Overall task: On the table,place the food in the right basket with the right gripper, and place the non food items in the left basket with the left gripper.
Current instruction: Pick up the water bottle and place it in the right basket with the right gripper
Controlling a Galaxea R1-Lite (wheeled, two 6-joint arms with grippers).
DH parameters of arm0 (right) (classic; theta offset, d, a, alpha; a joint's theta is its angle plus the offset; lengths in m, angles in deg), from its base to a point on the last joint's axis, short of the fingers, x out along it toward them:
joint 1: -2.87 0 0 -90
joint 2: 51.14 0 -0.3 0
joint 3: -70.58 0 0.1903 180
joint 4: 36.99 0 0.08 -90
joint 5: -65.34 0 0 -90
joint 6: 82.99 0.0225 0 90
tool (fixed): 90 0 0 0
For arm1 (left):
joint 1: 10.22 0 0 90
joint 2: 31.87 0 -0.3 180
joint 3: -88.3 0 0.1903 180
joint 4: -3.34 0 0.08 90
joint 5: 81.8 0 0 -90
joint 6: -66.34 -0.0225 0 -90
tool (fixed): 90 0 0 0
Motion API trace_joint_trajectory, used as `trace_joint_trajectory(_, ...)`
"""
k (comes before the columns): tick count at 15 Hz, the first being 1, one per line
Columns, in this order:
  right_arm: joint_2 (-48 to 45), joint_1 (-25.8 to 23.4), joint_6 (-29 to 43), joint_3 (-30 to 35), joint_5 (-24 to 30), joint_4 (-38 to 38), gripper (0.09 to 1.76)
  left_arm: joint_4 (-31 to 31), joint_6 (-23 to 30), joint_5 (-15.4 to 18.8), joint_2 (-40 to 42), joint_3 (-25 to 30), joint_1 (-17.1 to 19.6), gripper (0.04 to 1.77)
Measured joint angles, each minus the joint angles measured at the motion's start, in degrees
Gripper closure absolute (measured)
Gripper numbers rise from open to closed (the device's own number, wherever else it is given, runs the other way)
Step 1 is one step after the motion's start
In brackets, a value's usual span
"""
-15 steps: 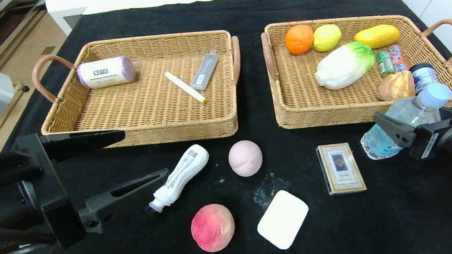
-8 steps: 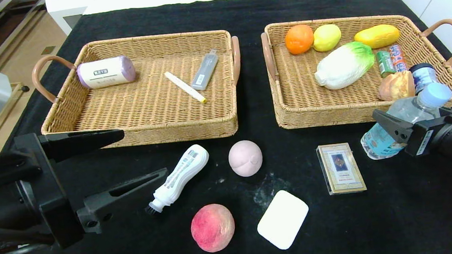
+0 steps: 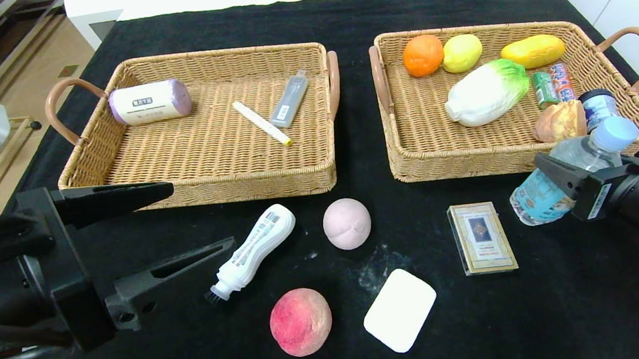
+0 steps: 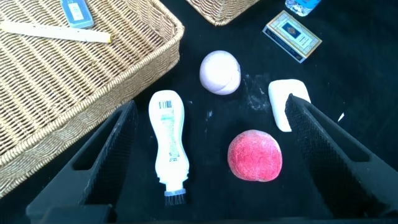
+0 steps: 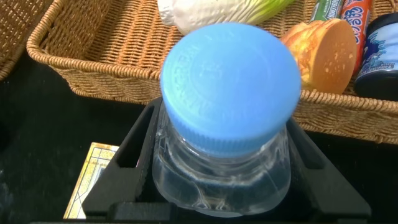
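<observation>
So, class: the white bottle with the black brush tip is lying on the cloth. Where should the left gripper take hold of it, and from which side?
Grip the white brush bottle across its narrower waist, coming straight down from above. It lies flat on the table, so its two long sides are free. The left gripper stands open beside it, probably wide enough to straddle it. Avoid the brush end, which offers little to hold.

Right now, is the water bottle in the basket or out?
Out: the water bottle lies tilted on the table beside the right basket, between the right gripper fingers.
</observation>
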Motion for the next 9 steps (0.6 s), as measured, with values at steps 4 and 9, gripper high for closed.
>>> trace_joint_trajectory(4,-0.3,0.0,-0.1,0.0,0.1,-0.2,0.77,0.0,0.0,0.0,0.1,0.1,0.0,0.09)
trace_joint_trajectory(9,-3.8,0.1,-0.3,-1.7,0.3,-7.8,0.78,0.0,0.0,0.0,0.1,0.1,0.0,0.09)
